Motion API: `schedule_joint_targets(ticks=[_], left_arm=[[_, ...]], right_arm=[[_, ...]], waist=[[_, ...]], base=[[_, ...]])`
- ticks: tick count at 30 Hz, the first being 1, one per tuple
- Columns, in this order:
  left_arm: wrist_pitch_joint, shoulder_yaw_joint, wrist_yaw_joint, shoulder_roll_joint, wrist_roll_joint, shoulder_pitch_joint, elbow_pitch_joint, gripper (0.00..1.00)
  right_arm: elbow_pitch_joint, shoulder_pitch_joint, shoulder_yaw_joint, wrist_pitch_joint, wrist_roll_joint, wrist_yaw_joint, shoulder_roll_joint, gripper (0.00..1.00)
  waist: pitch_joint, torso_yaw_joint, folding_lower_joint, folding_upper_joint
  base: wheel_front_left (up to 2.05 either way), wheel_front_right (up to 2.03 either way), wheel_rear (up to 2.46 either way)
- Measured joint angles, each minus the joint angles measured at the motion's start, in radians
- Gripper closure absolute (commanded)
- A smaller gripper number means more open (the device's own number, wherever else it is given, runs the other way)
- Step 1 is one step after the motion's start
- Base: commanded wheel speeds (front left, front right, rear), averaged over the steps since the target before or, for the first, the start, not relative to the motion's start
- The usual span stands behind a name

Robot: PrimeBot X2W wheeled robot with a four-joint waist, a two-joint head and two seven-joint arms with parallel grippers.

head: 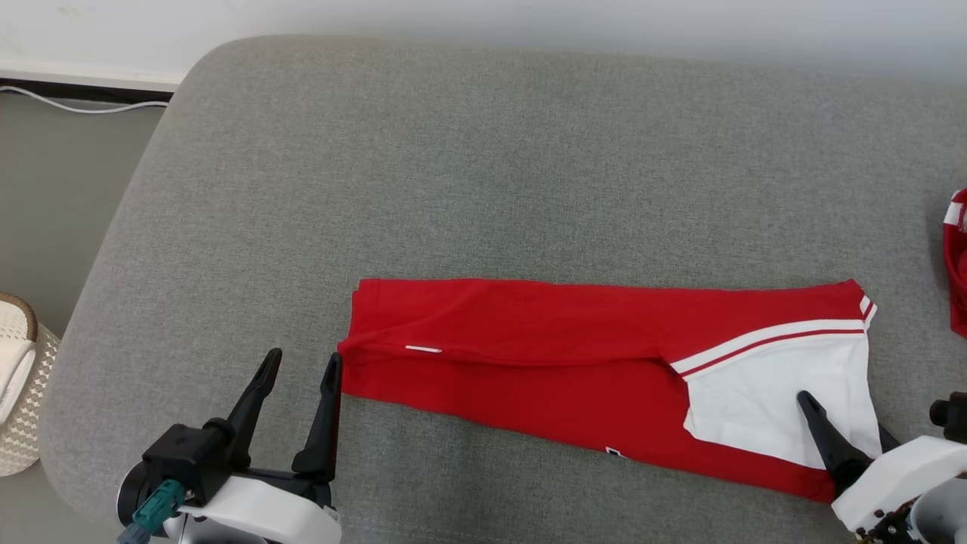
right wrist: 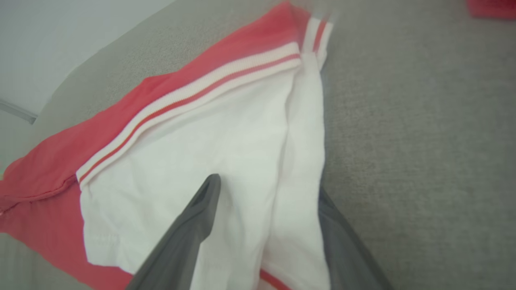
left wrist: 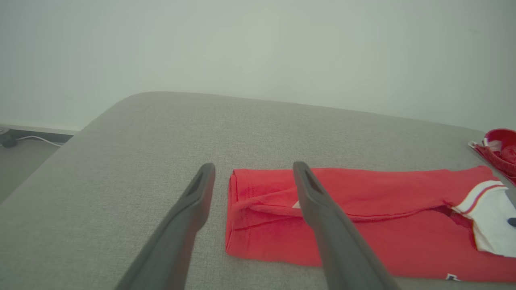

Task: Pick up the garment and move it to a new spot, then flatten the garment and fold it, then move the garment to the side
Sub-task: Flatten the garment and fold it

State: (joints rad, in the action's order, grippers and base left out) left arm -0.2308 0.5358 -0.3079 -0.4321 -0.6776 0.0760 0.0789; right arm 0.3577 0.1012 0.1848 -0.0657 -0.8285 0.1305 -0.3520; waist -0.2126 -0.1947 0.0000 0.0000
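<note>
Garment point(head: 529, 355) is a long folded strip (cross-fold and move aside remain, I reckon). My left tool point(head: 304, 355) and right tool point(head: 842, 415) sit released at its ends.

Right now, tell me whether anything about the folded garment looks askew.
The red garment isn't squared up on the grey cushion: its near edge slants, so the band widens toward the right. The folded-over top layer stops short of that edge. The white panel is creased between the fingers of the open right tool.
</note>
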Motion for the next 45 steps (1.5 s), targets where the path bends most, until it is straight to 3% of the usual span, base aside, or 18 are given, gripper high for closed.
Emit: schedule_joint_targets(ticks=[8,9,10,11,19,32,45], left_arm=[[-0.007,-0.003,0.008,0.002,0.0,0.015,-0.012,0.0],[-0.008,-0.003,0.008,0.002,0.0,0.016,-0.013,0.0],[-0.008,-0.004,0.009,0.001,0.0,0.016,-0.013,0.0],[-0.008,-0.005,0.009,0.001,0.0,0.017,-0.014,0.0],[-0.009,-0.009,0.014,0.002,0.0,0.02,-0.022,0.0],[-0.012,-0.007,0.026,0.002,0.0,0.021,-0.027,0.0],[-0.012,-0.004,0.027,0.004,0.0,0.023,-0.028,0.0]], right_arm=[[0.011,0.052,0.066,0.006,-0.071,0.0,-0.002,0.0],[0.012,0.058,0.074,0.015,-0.079,0.0,-0.002,0.62],[0.014,0.062,0.081,0.02,-0.089,0.0,-0.003,0.91],[0.017,0.065,0.086,0.025,-0.098,0.0,-0.005,1.0],[0.043,0.073,0.102,0.078,-0.162,0.0,-0.023,1.0],[0.039,0.045,0.0,0.117,-0.235,0.0,-0.092,1.0],[-0.069,0.024,-0.103,0.077,-0.238,0.0,-0.091,1.0]], waist=[[-0.015,0.004,0.0,0.0],[-0.017,0.005,0.0,0.0],[-0.018,0.005,0.0,0.0],[-0.02,0.006,0.0,0.0],[-0.019,0.017,0.0,0.0],[-0.012,0.06,0.0,0.0],[-0.008,0.081,0.0,0.0]], base=[[0.0,0.0,0.0],[0.0,0.0,0.0],[0.0,0.0,0.0],[0.0,0.0,0.0],[0.0,0.0,0.0],[0.0,0.0,0.0],[0.0,0.0,0.0]])
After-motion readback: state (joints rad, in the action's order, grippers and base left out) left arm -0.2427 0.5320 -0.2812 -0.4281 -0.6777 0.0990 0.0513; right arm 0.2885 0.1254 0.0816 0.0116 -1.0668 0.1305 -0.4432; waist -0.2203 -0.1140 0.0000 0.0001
